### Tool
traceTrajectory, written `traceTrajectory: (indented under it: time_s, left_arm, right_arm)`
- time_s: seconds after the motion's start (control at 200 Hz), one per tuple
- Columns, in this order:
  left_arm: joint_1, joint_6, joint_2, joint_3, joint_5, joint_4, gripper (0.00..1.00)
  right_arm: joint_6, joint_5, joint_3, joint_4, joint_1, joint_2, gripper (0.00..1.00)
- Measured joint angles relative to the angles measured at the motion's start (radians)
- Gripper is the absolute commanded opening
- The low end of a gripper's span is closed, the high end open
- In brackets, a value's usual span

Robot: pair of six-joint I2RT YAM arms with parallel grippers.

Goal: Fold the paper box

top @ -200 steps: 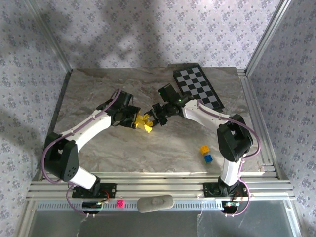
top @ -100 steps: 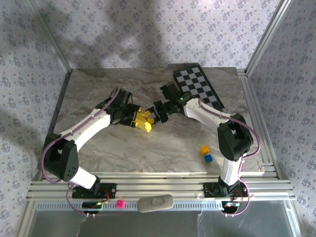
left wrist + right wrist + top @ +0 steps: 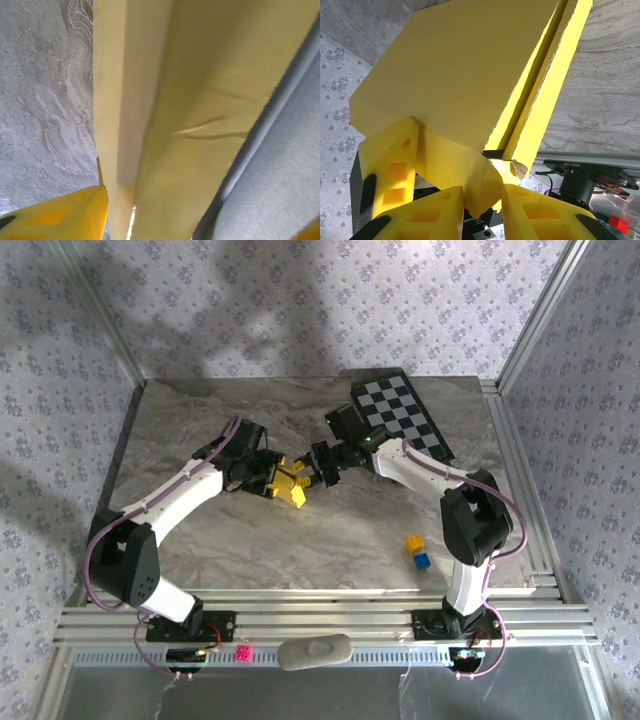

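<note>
**Item:** thin yellow cardboard paper box (image 3: 291,484), part-folded, is lying btwn the two arms near the middle of the grey marbled table (image 3: 330,530). Flaps are standing loose, none locked yet.

**Right end effector** (image 3: 482,207): is clenching a lower corner tab of the box, per its wrist view.

**Left end effector** (image 3: 266,480): is straddling a box panel w/ fingers well apart. Cannot tell whether it is pinching or merely bracketing.

**Risks, as judged:**
1. The small corner grip is giving little hold. Any pull from the opposite arm is risking a tear or slip-out.
2. The panel in the left wrist view is showing a crease. More squeeze is risking a buckle off the score line.
3. If the left is not holding, the box is likely pivoting about the right grip, w/ flaps springing open.
4. Both arms are working v. close; finger collision poss.
</note>
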Motion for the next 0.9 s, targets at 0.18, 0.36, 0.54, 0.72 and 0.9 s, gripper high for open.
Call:
traceTrajectory:
  time_s: [0.18,0.36,0.54,0.72,0.9]
  left_arm:
    - [0.005,0.003,0.0,0.002,0.011,0.0,0.64]
    - [0.008,0.004,0.001,0.002,0.015,0.001,0.61]
    - [0.016,0.008,0.014,0.01,0.02,0.002,0.62]
    - [0.026,0.013,0.027,0.018,0.031,0.003,0.63]
    - [0.028,0.019,0.04,0.024,0.041,0.001,0.65]
  right_arm:
    - [0.017,-0.004,0.004,0.015,0.0,0.01,0.26]
    - [0.032,-0.005,0.004,0.028,0.0,0.014,0.26]
    - [0.054,-0.007,0.004,0.044,0.0,0.019,0.24]
    - [0.08,-0.007,0.004,0.063,0.001,0.025,0.24]
    - [0.106,-0.007,0.004,0.088,0.005,0.026,0.23]
